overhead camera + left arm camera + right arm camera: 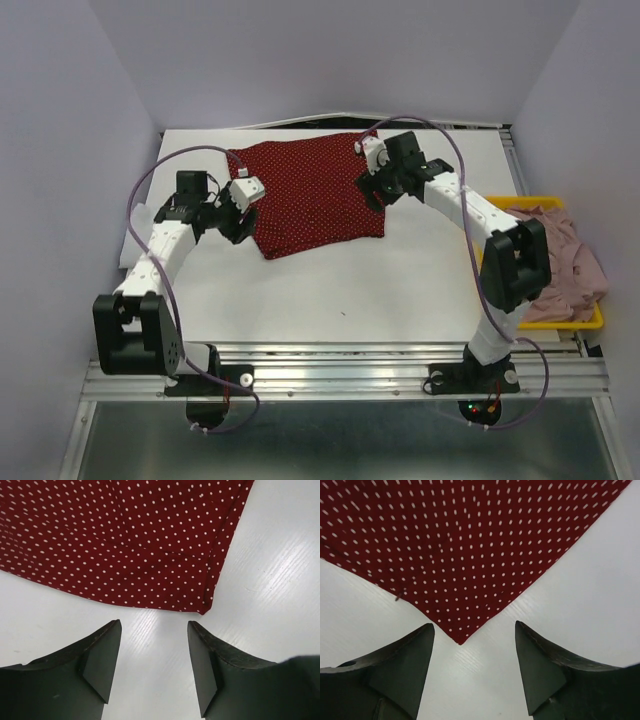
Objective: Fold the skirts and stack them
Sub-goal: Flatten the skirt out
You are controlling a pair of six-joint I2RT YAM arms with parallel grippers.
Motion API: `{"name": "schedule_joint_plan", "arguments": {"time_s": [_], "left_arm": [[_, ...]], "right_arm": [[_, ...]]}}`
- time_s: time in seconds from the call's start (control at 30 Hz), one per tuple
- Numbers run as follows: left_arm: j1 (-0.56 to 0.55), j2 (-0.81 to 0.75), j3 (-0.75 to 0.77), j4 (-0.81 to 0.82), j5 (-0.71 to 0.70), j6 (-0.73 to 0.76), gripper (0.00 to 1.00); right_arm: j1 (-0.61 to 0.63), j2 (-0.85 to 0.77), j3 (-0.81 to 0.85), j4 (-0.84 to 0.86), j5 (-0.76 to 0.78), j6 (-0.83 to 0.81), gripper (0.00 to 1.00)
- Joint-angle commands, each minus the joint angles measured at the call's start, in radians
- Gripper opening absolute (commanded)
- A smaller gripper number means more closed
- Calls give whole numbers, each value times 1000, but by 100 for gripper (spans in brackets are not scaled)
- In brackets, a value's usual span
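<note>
Two skirts, well apart, nothing stacked. Dark red skirt (310, 195) flat on table (400, 290), far centre, between both arms. Pink skirt (565, 265) bunched in yellow tray (575, 323) off to the right, spilling over the outer rim. Left gripper (154, 624) spread wide, empty, hanging just short of a hem corner. Same for right gripper (474, 625): corner tip pointing straight at the gap, not yet between the fingers.

Likely failure modes:
- Closing from here = pinching air. Need to advance first, both sides.
- Coming in too low = shoving the corner back and rumpling the edge instead of getting under it.
- Catching only the top layer at the left corner (doubled seam there, layer count unclear) = bottom layer left behind, crooked fold.
- Uneven lift left vs right = skewed fold line.
- Later: pulling pink skirt out by one bunch = possibly dragging the tray along, or dropping cloth off the table's right side.
</note>
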State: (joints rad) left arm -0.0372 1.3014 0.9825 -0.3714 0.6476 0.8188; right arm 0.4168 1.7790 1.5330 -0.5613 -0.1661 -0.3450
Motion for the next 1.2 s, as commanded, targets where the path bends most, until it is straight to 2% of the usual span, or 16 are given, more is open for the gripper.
{"name": "schedule_joint_plan", "arguments": {"time_s": [0.0, 0.03, 0.13, 0.17, 0.2, 0.3, 0.43, 0.5, 0.63, 0.83, 1.0, 1.17], "left_arm": [[-9, 96, 79, -96, 33, 50, 66], [-15, 104, 74, -122, 29, 128, 67], [-20, 111, 12, -149, -6, 320, 74], [-20, 113, -5, -147, -35, 421, 75], [-20, 121, -27, -132, -43, 459, 76], [-20, 143, -39, -110, -68, 555, 79], [-33, 177, -48, -80, -66, 664, 81], [-41, 187, -70, -43, -74, 698, 81], [-52, 205, -113, 28, -101, 749, 81], [-62, 240, -183, 142, -131, 776, 81], [-101, 283, -185, 201, -128, 760, 81], [-125, 289, -212, 268, -154, 792, 77]], "right_arm": [[-21, 82, 15, -52, 9, -18, 70], [-21, 76, -9, -46, -10, -63, 70], [-44, -30, -205, 125, -18, -250, 73], [-56, -64, -264, 182, -32, -366, 75], [-71, -129, -369, 287, -50, -434, 75], [-166, -199, -521, 455, -188, -645, 78], [-265, -182, -586, 550, -387, -929, 81], [-265, -168, -626, 681, -440, -977, 81], [-265, -107, -686, 776, -587, -1133, 79], [-244, -26, -780, 949, -664, -1276, 77], [-223, 23, -787, 963, -694, -1348, 73], [-205, 71, -783, 991, -699, -1379, 67]]}}
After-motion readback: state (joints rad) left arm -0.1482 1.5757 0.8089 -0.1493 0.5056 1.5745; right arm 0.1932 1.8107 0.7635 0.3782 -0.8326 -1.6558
